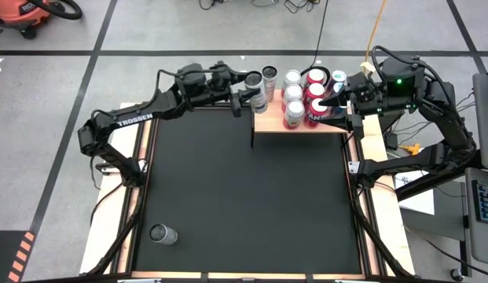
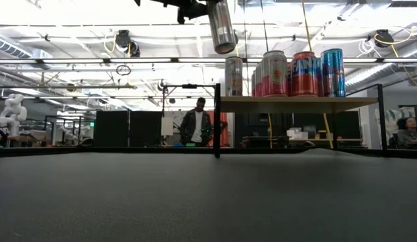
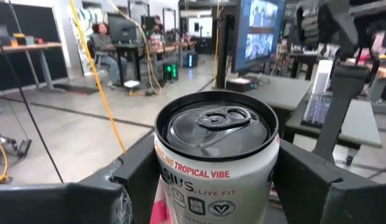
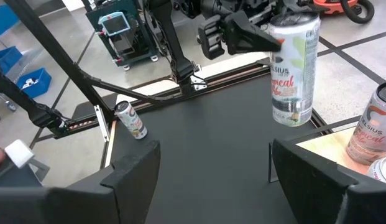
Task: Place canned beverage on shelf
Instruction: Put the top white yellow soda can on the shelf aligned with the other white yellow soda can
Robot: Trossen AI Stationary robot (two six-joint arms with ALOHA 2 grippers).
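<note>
High view shows the left claw (image 1: 245,93) out over the far left end of the shelf (image 1: 302,124), clamped on a silver can (image 1: 257,90) that it carries upright. Seen from the low view, that can (image 2: 221,25) hangs in the air, well above the board (image 2: 295,103) and just to the left of the cans already standing there. The left wrist view looks straight down the fingers (image 3: 133,177) pressed to either side of the can (image 3: 216,158), its pull-tab top level.

The right claw (image 1: 338,106) waits at the shelf's right end with its fingers apart and nothing between them; it looks across at the carried can (image 4: 294,70).

On the shelf a group of cans (image 1: 302,96) fills the middle and right, with one silver can (image 1: 269,76) at the far left corner. Another can (image 1: 163,233) is down on the black bench (image 1: 244,204), near the front left, well apart from everything.

To my eye the step in hand is setting the carried can down. Doing it well means keeping it plumb, lining it over the bare wood at the left end, clear of the neighbouring silver can and the board's edge, then lowering it straight until the base sits flat before the fingers part. Opening early would drop it and could topple the row.
</note>
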